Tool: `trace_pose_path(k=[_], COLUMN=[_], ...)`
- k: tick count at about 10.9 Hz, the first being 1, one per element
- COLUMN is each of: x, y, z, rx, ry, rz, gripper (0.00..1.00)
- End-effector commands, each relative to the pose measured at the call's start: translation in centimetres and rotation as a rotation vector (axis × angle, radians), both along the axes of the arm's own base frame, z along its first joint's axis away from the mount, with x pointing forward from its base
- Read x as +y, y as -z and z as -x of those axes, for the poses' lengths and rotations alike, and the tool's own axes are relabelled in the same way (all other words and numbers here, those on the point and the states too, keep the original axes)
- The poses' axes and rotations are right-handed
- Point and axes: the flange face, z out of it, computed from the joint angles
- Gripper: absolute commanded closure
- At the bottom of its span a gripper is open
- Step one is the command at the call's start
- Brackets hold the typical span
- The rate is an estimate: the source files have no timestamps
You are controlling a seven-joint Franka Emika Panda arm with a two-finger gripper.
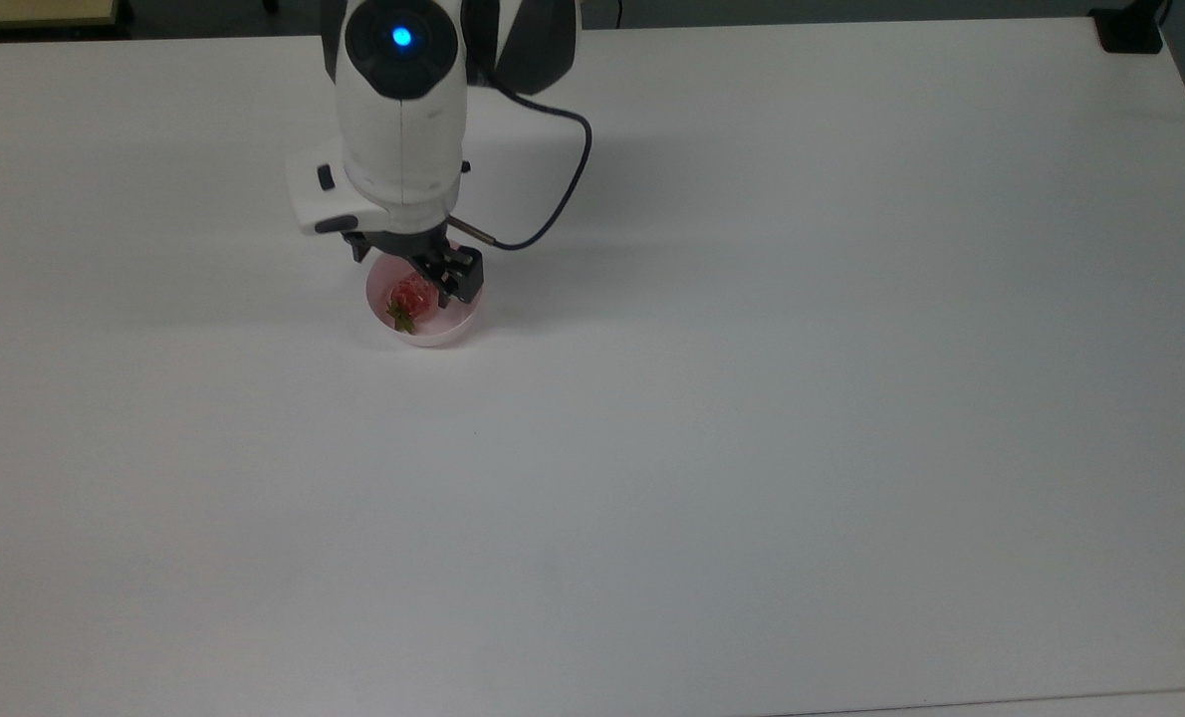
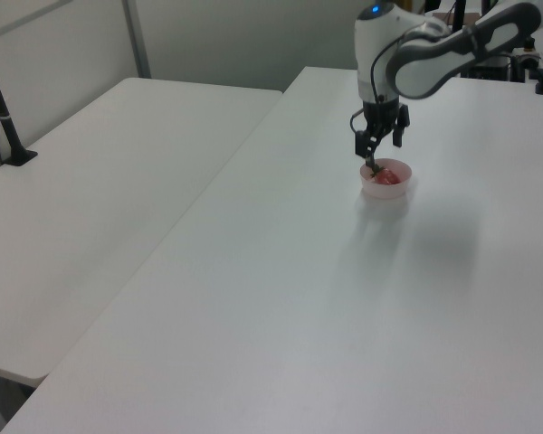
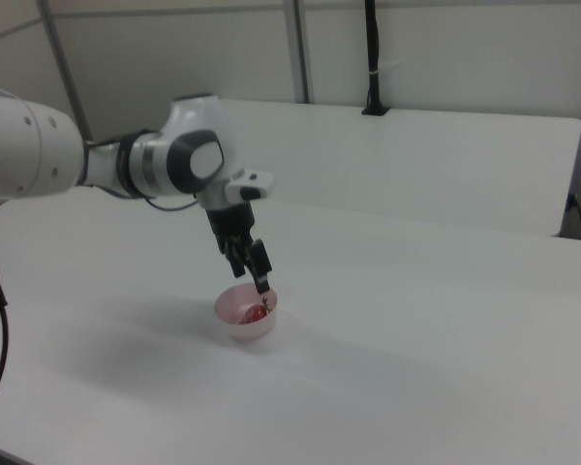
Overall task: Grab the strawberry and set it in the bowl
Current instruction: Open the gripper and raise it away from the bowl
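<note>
White table (image 1: 752,448) takes up most of the top view; its near part is bare.

Pale pink bowl (image 1: 423,309) stands on the table in the upper left of the top view, in the upper right of the left view (image 2: 385,179), and at lower centre of the right view (image 3: 245,312).

Strawberry (image 1: 409,297) lies inside the bowl, green cap toward the lower left of the top view. It is free of the fingers. Red shows inside the rim in the left view (image 2: 388,177) and the right view (image 3: 258,314).

Gripper (image 1: 415,267) hangs just above the bowl's far rim, jaws released and spread, holding nothing.

Dark cable (image 1: 558,169) loops from the wrist, farther back.

Second white table (image 2: 100,199) stands alongside, at the left view's left.
</note>
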Motion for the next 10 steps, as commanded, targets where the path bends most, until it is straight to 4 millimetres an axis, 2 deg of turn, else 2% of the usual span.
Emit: trace_pose_path(k=[1, 4, 6, 7, 8, 9, 10], x=[0.6, 2.0, 2.7, 3.9, 4.4, 5.0, 4.8], y=[-8.8, -17.8, -22.0, -23.1, -23.8, -23.9, -24.1], z=[0.9, 4.2, 7.2, 8.3, 9.0, 9.1, 9.0], rx=[-0.011, -0.046, -0.005, 0.007, 0.011, 0.012, 0.008], ry=[0.05, 0.077, 0.1, 0.083, 0.065, 0.038, -0.125], rz=[-0.072, -0.178, -0.269, -0.27, -0.271, -0.271, -0.269], gripper=[0.0, 0.0, 0.0, 0.0, 0.0, 0.0, 0.0])
